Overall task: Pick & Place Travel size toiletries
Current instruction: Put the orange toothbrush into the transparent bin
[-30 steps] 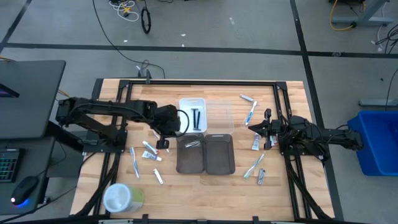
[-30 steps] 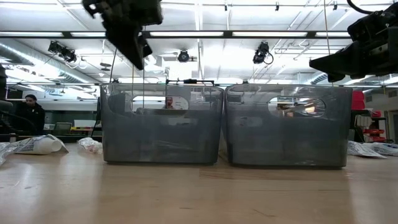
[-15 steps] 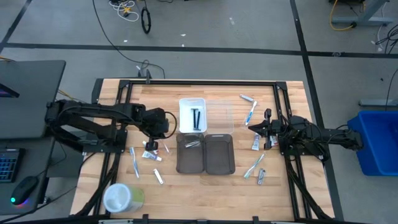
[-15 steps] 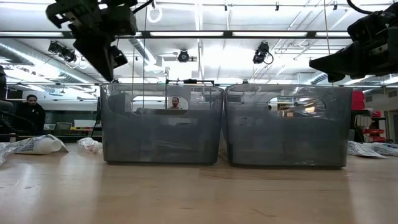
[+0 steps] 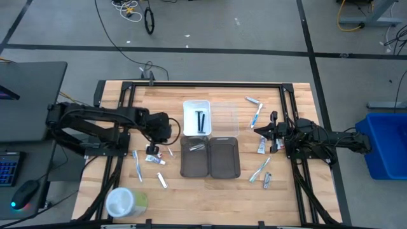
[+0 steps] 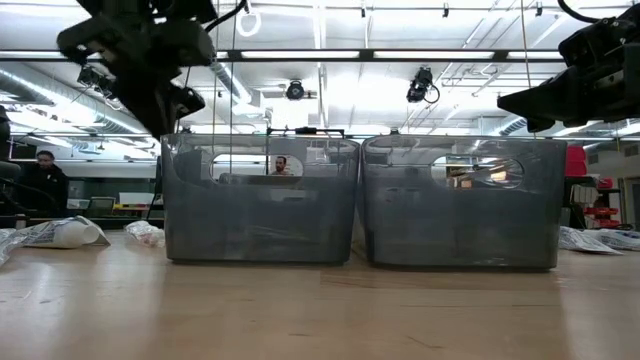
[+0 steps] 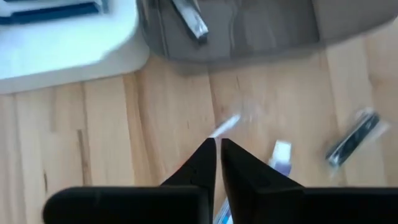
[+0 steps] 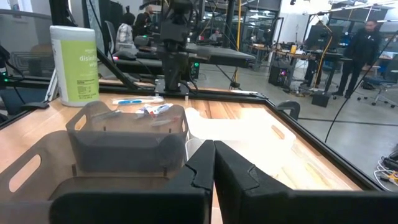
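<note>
Small white tubes (image 5: 152,159) and a light-blue toothbrush (image 5: 138,165) lie flat on the wood left of the grey trays. More tubes (image 5: 261,146) and toothbrushes (image 5: 256,114) lie on the right side. Black sticks (image 5: 200,121) rest in the white tray (image 5: 188,105). My left gripper (image 5: 152,150) hovers above the left tubes with its fingers slightly open and empty. Its wrist view looks down past the gripper (image 7: 216,143) at a white tube (image 7: 280,155) and a thin stick (image 7: 227,124). My right gripper (image 5: 257,129), shut (image 8: 211,146), waits right of the trays.
Two grey trays (image 5: 184,166) (image 5: 236,166) stand side by side mid-table, with a silver item (image 5: 197,146) in the left one. A clear tray (image 5: 232,116) sits beside the white one. A round white-and-green container (image 5: 124,202) stands at the near left corner. People stand in the room behind.
My left gripper has moved from beside the left grey tray toward the table's left edge and now hangs over the tubes on the wood. Its fingers have begun to open. Nothing on the table has shifted.
</note>
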